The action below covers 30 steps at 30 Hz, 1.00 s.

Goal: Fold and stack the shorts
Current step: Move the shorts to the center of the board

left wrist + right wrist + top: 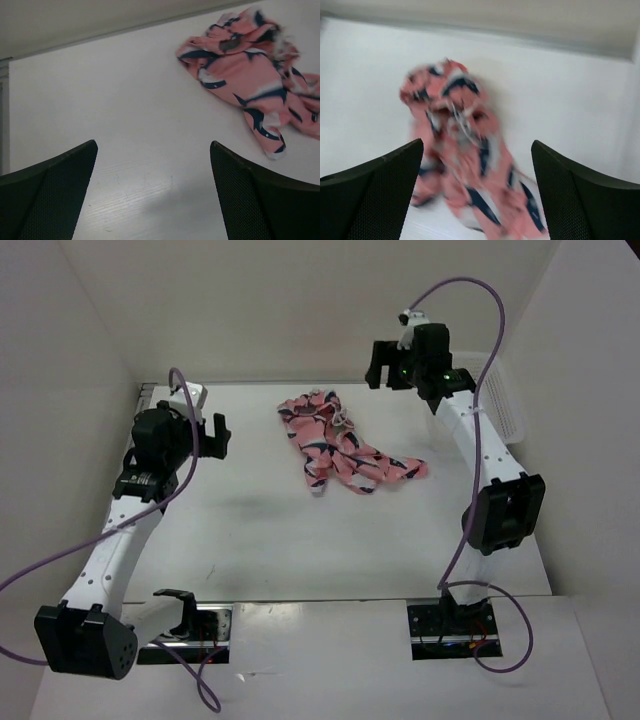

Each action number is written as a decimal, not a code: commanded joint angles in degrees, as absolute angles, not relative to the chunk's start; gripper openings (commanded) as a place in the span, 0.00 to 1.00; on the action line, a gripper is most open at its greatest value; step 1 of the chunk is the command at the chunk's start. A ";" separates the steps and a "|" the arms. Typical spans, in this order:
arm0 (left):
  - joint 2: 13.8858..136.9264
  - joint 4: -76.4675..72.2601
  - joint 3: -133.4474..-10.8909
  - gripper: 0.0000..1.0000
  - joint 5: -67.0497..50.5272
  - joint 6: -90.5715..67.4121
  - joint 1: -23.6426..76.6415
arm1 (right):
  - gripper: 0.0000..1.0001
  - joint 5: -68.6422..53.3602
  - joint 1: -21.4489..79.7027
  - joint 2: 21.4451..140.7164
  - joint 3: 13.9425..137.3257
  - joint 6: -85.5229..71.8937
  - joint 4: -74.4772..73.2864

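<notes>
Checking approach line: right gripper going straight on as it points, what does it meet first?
Likely the shorts, crumpled on the table, centred ahead of the open right gripper; blur leaves depth unclear.

A white table (pixel 300 550) fills the space, its top matte with a few faint scuff marks and a soft grey shadow left of the middle. Plain white walls close it in: a back wall (pixel 300 310) and a side panel (pixel 60 390) on the left. At the right edge sits a white slotted basket (pixel 512 418), partly hidden. A grey strip (pixel 147 395) runs along the far left corner.
</notes>
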<state>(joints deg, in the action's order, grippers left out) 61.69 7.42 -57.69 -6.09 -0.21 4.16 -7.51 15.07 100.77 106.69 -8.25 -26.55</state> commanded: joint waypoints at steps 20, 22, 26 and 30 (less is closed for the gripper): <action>78.46 14.68 -56.25 1.00 -28.21 0.00 12.44 | 0.93 9.22 17.93 124.00 109.94 3.52 -19.16; 81.63 11.28 -58.00 1.00 -27.34 0.00 17.20 | 0.93 12.72 17.31 125.33 110.83 2.72 -18.64; 95.84 4.49 -64.84 1.00 -19.61 0.00 24.25 | 0.93 16.44 16.79 126.83 110.83 2.72 -17.23; 108.08 6.23 -76.71 1.00 -17.67 0.00 26.18 | 0.93 15.12 16.79 128.05 110.83 2.72 -17.23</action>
<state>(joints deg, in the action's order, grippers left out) 103.50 9.17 -70.63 -20.16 -0.32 26.24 13.28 16.51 127.55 108.16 3.53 -20.49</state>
